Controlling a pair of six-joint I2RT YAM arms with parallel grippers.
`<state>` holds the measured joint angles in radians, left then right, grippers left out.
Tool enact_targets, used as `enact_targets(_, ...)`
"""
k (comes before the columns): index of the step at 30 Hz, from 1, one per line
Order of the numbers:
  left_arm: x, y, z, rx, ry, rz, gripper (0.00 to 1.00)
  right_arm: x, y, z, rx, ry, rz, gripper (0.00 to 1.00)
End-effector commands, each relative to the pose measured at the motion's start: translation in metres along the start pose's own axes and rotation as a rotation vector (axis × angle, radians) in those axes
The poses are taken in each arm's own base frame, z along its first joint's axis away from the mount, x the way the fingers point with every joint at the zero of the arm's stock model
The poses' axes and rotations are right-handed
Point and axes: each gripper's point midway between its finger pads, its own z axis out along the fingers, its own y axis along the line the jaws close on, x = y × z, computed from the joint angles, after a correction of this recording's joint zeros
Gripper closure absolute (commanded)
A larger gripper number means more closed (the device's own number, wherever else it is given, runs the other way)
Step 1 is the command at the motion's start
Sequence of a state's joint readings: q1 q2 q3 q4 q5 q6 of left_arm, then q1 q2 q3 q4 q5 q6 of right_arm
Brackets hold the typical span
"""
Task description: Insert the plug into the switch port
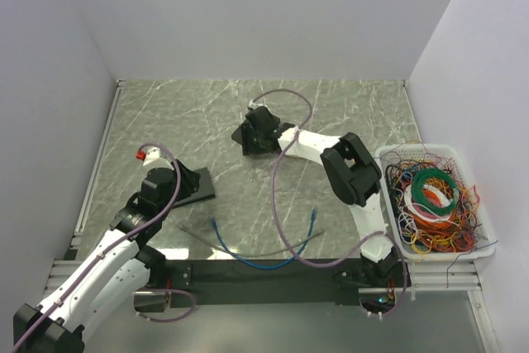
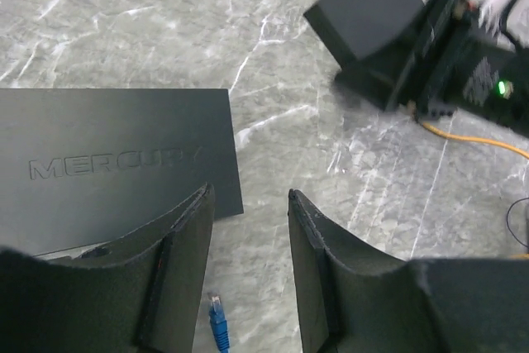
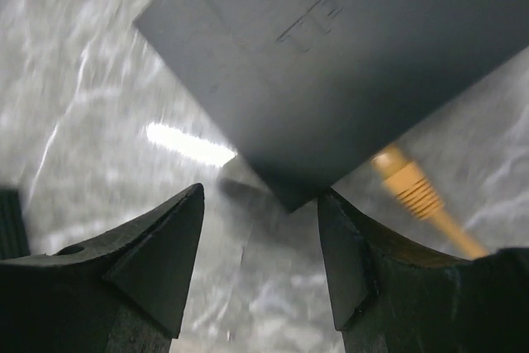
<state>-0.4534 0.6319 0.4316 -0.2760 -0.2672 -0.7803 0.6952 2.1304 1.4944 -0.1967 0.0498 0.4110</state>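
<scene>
A black switch marked MERCURY (image 2: 116, 155) lies flat at the left, and shows in the top view (image 1: 201, 188). My left gripper (image 2: 248, 204) is open and empty well above its right edge. A blue plug (image 2: 217, 324) lies on the table below my left fingers. A second dark switch (image 3: 347, 55) lies under my right gripper (image 3: 260, 204), which is open and empty over its near corner. An orange plug (image 3: 405, 183) on an orange cable lies beside that switch. In the top view my right gripper (image 1: 250, 132) hides most of that switch.
A blue cable (image 1: 248, 260) with plugs at both ends lies near the front edge, beside a thin dark cable. A white basket (image 1: 475, 204) full of coloured wires stands at the right. Purple arm cables loop over the marble table (image 1: 355, 105). White walls surround it.
</scene>
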Motion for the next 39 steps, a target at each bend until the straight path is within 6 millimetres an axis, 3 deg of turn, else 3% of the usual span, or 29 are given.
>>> enact_targets(1,-0.011,-0.001,-0.001,-0.009,-0.047,-0.012,0.53,-0.017,-0.025,0.015,0.107,0.005,0.018,0.36)
enact_targets(5,-0.010,-0.001,0.000,-0.015,-0.039,-0.013,0.54,-0.049,-0.040,0.028,0.138,-0.021,0.062,0.36)
enact_targets(6,-0.010,-0.001,0.000,-0.017,-0.037,-0.015,0.54,-0.069,-0.040,0.030,0.143,-0.054,0.073,0.36)
enact_targets(8,-0.010,0.000,-0.001,-0.020,-0.040,-0.029,0.54,-0.085,-0.048,0.030,0.157,-0.063,0.078,0.35)
enact_targets(9,-0.009,0.002,-0.002,-0.027,-0.038,-0.032,0.54,-0.104,-0.044,0.029,0.146,-0.095,0.079,0.35)
enact_targets(10,-0.010,0.003,-0.003,-0.034,-0.043,-0.052,0.53,-0.110,-0.042,0.028,0.133,-0.097,0.076,0.35)
enact_targets(13,-0.017,0.017,-0.007,-0.120,-0.086,-0.117,0.52,-0.113,-0.024,0.010,0.055,-0.100,0.035,0.35)
enact_targets(14,-0.022,0.027,-0.008,-0.174,-0.122,-0.138,0.52,-0.108,-0.018,0.003,0.035,-0.104,0.028,0.35)
enact_targets(15,-0.022,0.035,-0.010,-0.214,-0.129,-0.153,0.52,-0.086,-0.012,-0.013,0.015,-0.081,0.012,0.34)
enact_targets(16,-0.025,0.036,-0.011,-0.228,-0.144,-0.190,0.48,-0.086,-0.001,-0.022,-0.031,-0.117,0.000,0.34)
enact_targets(18,-0.031,0.039,-0.012,-0.246,-0.180,-0.201,0.44,-0.050,0.010,-0.048,-0.093,-0.083,-0.033,0.33)
enact_targets(19,-0.031,0.044,-0.014,-0.276,-0.183,-0.221,0.37,-0.046,0.017,-0.057,-0.120,-0.104,-0.028,0.33)
enact_targets(21,-0.032,0.057,-0.015,-0.343,-0.209,-0.241,0.30,-0.018,0.026,-0.081,-0.189,-0.085,-0.034,0.33)
enact_targets(22,-0.032,0.059,-0.013,-0.357,-0.208,-0.251,0.25,-0.010,0.041,-0.089,-0.230,-0.092,-0.044,0.32)
enact_targets(27,-0.035,0.084,-0.002,-0.440,-0.185,-0.272,0.22,0.026,0.097,-0.126,-0.458,-0.039,-0.090,0.32)
enact_targets(29,-0.037,0.083,0.004,-0.404,-0.179,-0.289,0.21,0.028,0.108,-0.128,-0.505,-0.034,-0.068,0.32)
enact_targets(34,-0.047,0.112,0.008,-0.442,-0.201,-0.336,0.23,0.020,0.135,-0.131,-0.631,-0.025,-0.015,0.31)
enact_targets(37,-0.038,0.136,0.014,-0.468,-0.171,-0.390,0.24,0.016,0.147,-0.122,-0.668,-0.002,0.004,0.31)
enact_targets(38,-0.033,0.134,0.018,-0.443,-0.140,-0.402,0.24,0.018,0.148,-0.113,-0.660,0.013,0.012,0.31)
enact_targets(39,-0.029,0.144,0.020,-0.465,-0.129,-0.416,0.25,0.010,0.153,-0.112,-0.671,0.002,0.016,0.31)
